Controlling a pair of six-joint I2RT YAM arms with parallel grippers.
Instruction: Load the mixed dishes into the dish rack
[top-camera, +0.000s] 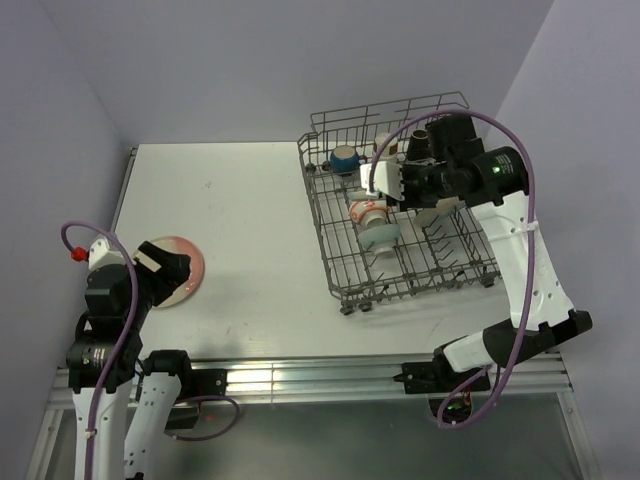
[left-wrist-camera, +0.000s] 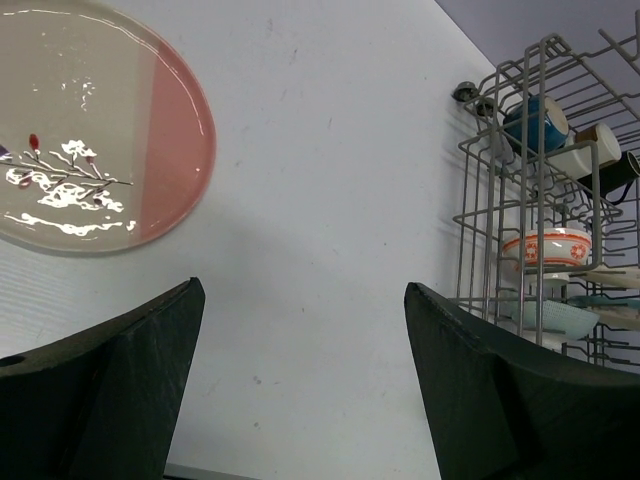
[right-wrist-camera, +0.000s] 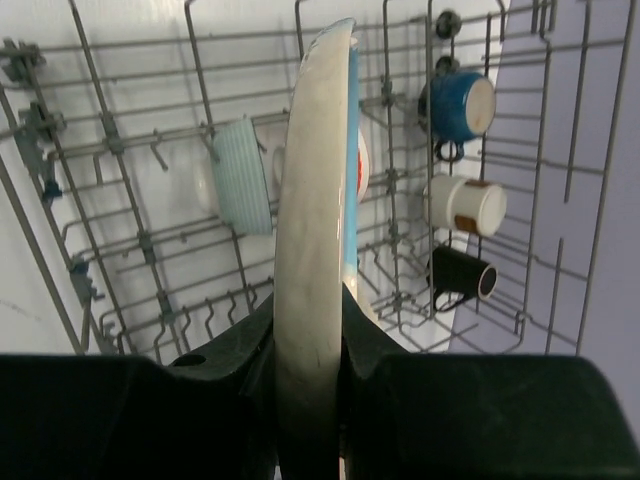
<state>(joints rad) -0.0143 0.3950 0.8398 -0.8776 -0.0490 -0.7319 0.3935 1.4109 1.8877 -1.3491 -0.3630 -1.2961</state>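
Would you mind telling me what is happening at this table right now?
The right arm holds a blue plate on edge in its shut jaws over the dish rack, where bowls and mugs already sit. The left arm hovers, jaws open, near a pink plate lying flat on the table.

A white table meets lilac walls, with a silver rail along its near edge.

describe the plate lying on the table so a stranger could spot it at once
On the white table, look left of the grey wire rack, near the left arm. A plate lies flat there. It is cream with a pink half and a sprig; the other plate, held on edge by the right tool, shows blue.
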